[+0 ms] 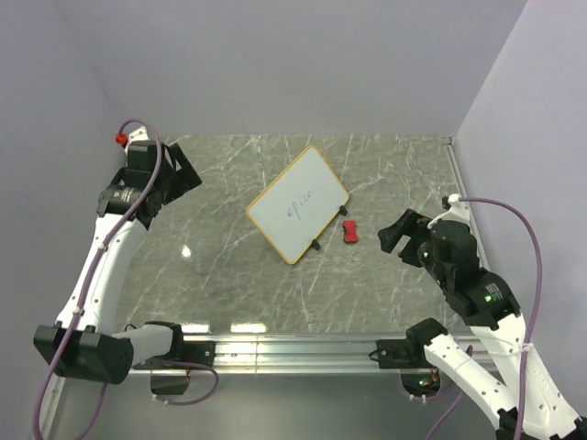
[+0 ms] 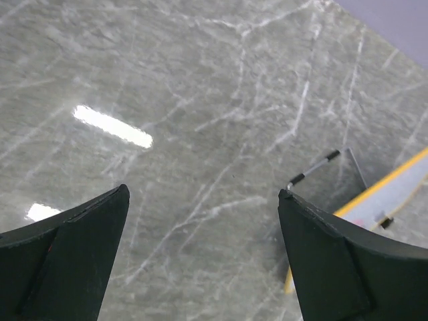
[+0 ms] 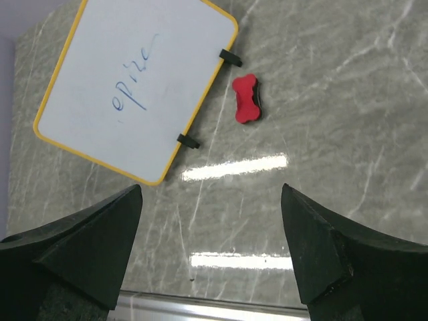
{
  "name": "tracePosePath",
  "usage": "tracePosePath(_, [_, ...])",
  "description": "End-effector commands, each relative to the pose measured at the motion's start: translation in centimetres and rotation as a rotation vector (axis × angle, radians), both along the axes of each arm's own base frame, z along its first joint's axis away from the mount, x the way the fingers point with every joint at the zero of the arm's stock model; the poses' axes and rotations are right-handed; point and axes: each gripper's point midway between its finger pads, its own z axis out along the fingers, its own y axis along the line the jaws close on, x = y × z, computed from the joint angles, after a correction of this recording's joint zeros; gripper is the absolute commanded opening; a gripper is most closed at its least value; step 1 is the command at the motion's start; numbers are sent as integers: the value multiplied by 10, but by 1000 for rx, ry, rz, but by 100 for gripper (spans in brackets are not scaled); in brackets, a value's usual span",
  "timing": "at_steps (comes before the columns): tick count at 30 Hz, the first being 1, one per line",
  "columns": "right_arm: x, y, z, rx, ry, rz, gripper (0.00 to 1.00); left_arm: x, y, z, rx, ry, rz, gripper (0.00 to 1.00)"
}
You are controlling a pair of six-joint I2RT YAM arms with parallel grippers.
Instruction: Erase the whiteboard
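Black fingers (image 3: 87, 234) of the right gripper (image 3: 210, 190) stand wide apart with nothing between them, hanging above the grey marbled table (image 3: 348, 134). Ahead of them in the right wrist view lies the red bow-shaped eraser (image 3: 246, 99), on its own on the stone. It sits just beside the whiteboard (image 3: 134, 87) but does not touch it. The eraser is nearest the edge that carries two small black tabs (image 3: 229, 57).

The left gripper (image 2: 204, 194) is likewise spread, its dark fingers (image 2: 73, 247) empty over bare marble. Only a corner of the board's yellow-orange frame shows at the right edge of that view.

From the top camera, the whiteboard rests near the middle of the table, turned diagonally, with a short word in blue writing (image 3: 134, 83) across its white face. The right gripper hovers near the eraser, on the right side of the table. The left gripper sits well apart from the board, toward the far left corner. White arm links run back from both grippers to the bases at the near edge.
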Motion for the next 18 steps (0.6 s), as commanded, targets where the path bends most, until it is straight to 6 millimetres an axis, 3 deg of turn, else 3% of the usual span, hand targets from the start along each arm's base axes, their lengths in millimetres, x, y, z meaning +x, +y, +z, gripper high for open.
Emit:
tracePosePath(1, [-14, -12, 9, -1, 50, -53, 90, -31, -14, -27, -47, 113, -32, 100])
tracePosePath(6, [-10, -7, 2, -41, 121, -33, 90, -64, -16, -62, -37, 216, 7, 99])
tracePosePath(9, [8, 7, -11, -90, 195, 24, 90, -77, -10, -62, -11, 233, 14, 99])
tracePosePath(10, [18, 12, -26, -123, 259, 31, 90, -81, -9, -60, -6, 222, 9, 99])
tracePosePath(12, [37, 19, -29, -155, 274, 44, 90, -85, -13, -58, -13, 210, -33, 100])
tracePosePath(13, [48, 24, -44, -187, 330, 52, 90, -85, -21, -56, -33, 202, -82, 100])
tracePosePath(15, [72, 36, -42, -196, 310, 84, 90, -88, -39, -48, -86, 188, -163, 99])
tracePosePath(18, [102, 55, -55, -193, 330, 127, 90, -91, -55, -40, -166, 153, -211, 99])
